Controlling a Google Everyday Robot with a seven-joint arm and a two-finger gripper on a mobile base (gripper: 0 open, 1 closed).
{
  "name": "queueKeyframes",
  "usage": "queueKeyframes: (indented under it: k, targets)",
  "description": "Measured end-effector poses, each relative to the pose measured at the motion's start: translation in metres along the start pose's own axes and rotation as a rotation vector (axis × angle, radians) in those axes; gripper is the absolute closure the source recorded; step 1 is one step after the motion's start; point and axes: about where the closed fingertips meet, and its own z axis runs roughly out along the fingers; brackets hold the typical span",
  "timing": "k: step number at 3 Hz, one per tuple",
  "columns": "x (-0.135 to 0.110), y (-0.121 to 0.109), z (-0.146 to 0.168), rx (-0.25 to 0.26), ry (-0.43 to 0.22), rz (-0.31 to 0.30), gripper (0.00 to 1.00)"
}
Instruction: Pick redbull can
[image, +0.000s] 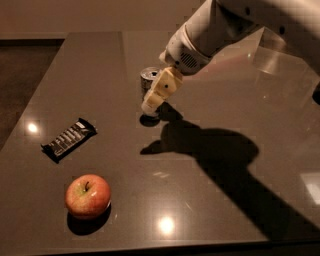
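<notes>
One target, and my read is that the step in hand is the final close-in, pre-grasp or right at grasp.

- End effector (154, 100) is down at the can (148, 75), low over the tabletop (100, 60). Its cream part lies across the can's near side.
- Only the can's silver top and part of its body show, just up and picture-left of the end effector. The rest of the body is hidden behind it. The can looks upright.
- Contact: touching or just short of it, can't tell which.
- Aperture: can't tell from this view. Also can't confirm whether the can sits inside the grip or merely behind it.
- Candy bar (69, 139) is well apart, picture-left and nearer the camera than the end effector. Apple (88, 196) is farther the same way. Neither is in the path.

Next move, as I judge it:
- Get the can centred in the grip, then close on mid-body, not the rim.
- Use moderate force, since thin metal dents.
- Lift straight up, with no lateral drag.

Risk: a slim, tall can tips easily. Any sideways nudge before closure could knock it over, and it could roll on the glossy tabletop. An off-centre closure could squirt it out.
</notes>
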Motion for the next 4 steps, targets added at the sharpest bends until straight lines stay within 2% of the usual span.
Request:
queueKeyframes:
  k: [1, 2, 3, 4]
  targets:
    - [-0.001, -0.005, 0.009, -0.013, 0.0, 0.016, 0.16]
    - [-0.004, -0.006, 0.012, -0.033, -0.008, 0.033, 0.41]
    - [-0.013, -0.01, -0.009, -0.041, -0.032, 0.061, 0.7]
    - [-0.024, -0.013, -0.039, -0.04, -0.079, 0.07, 0.93]
